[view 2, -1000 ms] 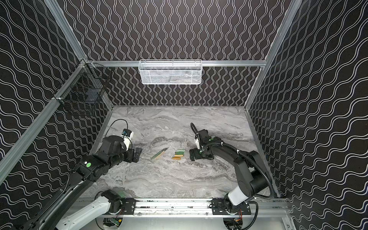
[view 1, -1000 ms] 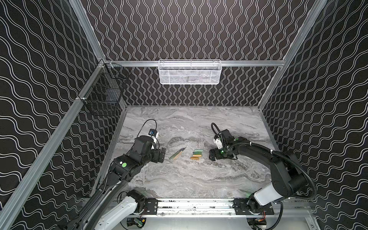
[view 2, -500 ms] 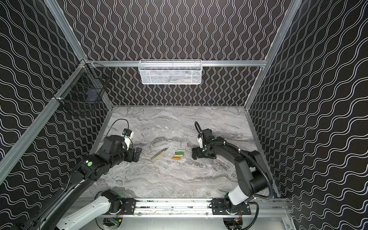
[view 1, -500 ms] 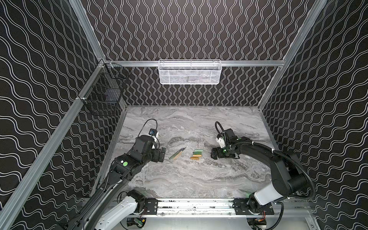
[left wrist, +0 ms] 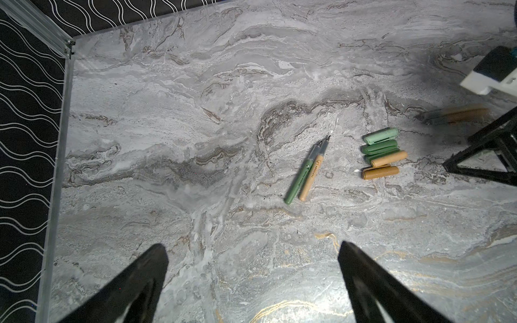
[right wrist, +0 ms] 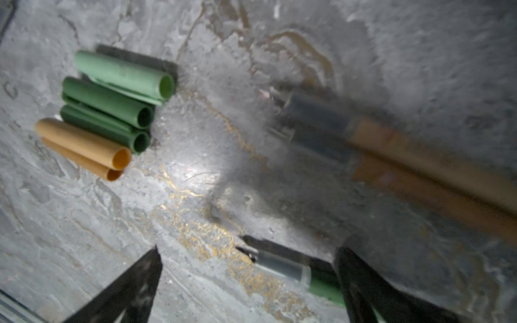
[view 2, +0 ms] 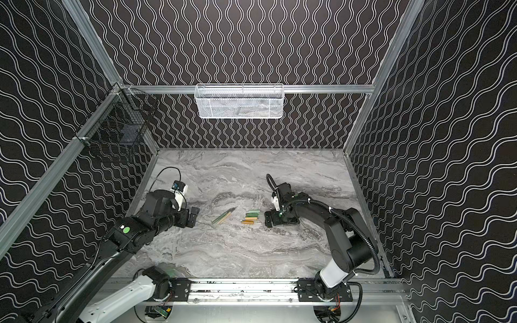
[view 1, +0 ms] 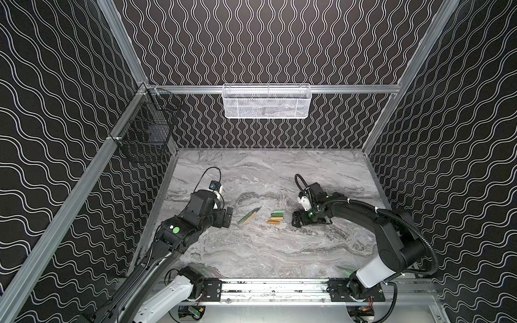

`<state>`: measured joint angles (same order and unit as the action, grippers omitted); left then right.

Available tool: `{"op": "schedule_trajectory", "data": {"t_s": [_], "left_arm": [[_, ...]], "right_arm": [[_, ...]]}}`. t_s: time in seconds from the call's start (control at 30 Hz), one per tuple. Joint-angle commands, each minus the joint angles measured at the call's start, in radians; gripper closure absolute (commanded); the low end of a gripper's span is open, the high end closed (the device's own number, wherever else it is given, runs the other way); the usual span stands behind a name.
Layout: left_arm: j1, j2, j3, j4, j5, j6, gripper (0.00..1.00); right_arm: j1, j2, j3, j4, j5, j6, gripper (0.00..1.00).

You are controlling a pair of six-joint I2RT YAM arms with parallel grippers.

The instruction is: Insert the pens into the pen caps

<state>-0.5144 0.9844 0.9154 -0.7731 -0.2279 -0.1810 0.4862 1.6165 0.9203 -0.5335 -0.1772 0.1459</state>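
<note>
Left gripper (left wrist: 251,251), right gripper (right wrist: 247,250): jaws wide apart, holding nothing. Between them on the marbled table (view 1: 265,251):
- pens (left wrist: 307,173): one green, one tan, grey-tipped, side by side.
- pen caps (left wrist: 382,152): two tan nearer, three green beyond, touching.

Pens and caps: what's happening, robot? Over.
Left gripper open. Right gripper open. Pens uncapped, lying on table; caps bunched nearby. Nothing blocking.
</note>
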Motion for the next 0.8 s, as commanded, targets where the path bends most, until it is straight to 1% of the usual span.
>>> {"op": "schedule_trajectory", "data": {"t_s": [0.0, 0.2, 0.23, 0.27, 0.3, 0.37, 0.43, 0.57, 0.63, 0.67, 0.7, 0.77], "left_arm": [[0.000, 0.005, 0.006, 0.013, -0.001, 0.004, 0.01], [-0.001, 0.002, 0.005, 0.014, -0.001, 0.006, 0.01], [0.000, 0.002, 0.005, 0.015, -0.001, 0.005, 0.01], [-0.001, 0.002, 0.005, 0.014, 0.001, 0.006, 0.01], [0.000, 0.003, 0.005, 0.014, 0.001, 0.006, 0.01], [0.000, 0.003, 0.006, 0.015, 0.002, 0.006, 0.01], [0.000, 0.003, 0.007, 0.015, 0.005, 0.005, 0.01], [-0.001, -0.002, 0.005, 0.016, 0.011, 0.006, 0.01], [-0.001, -0.006, 0.005, 0.016, 0.014, 0.006, 0.01], [-0.001, -0.007, 0.006, 0.017, 0.015, 0.006, 0.01], [0.000, -0.007, 0.006, 0.018, 0.017, 0.007, 0.01], [0.000, -0.013, 0.007, 0.018, 0.017, 0.008, 0.01]], "right_arm": [[0.014, -0.001, 0.016, -0.044, 0.024, 0.011, 0.00], [0.037, -0.036, 0.038, -0.103, 0.081, 0.020, 0.00], [0.043, -0.051, 0.038, -0.112, 0.100, 0.035, 0.01], [0.047, -0.074, 0.034, -0.114, 0.131, 0.077, 0.01], [0.048, -0.100, 0.019, -0.107, 0.157, 0.129, 0.00], [0.048, -0.164, -0.036, -0.088, 0.202, 0.280, 0.00], [0.049, -0.213, -0.093, -0.093, 0.211, 0.413, 0.00], [0.067, -0.283, -0.173, -0.214, 0.234, 0.666, 0.01], [0.120, -0.353, -0.209, -0.326, 0.268, 0.813, 0.00], [0.152, -0.390, -0.225, -0.356, 0.273, 0.866, 0.01], [0.185, -0.432, -0.245, -0.378, 0.257, 0.923, 0.00], [0.215, -0.479, -0.287, -0.404, 0.198, 0.997, 0.00]]}}
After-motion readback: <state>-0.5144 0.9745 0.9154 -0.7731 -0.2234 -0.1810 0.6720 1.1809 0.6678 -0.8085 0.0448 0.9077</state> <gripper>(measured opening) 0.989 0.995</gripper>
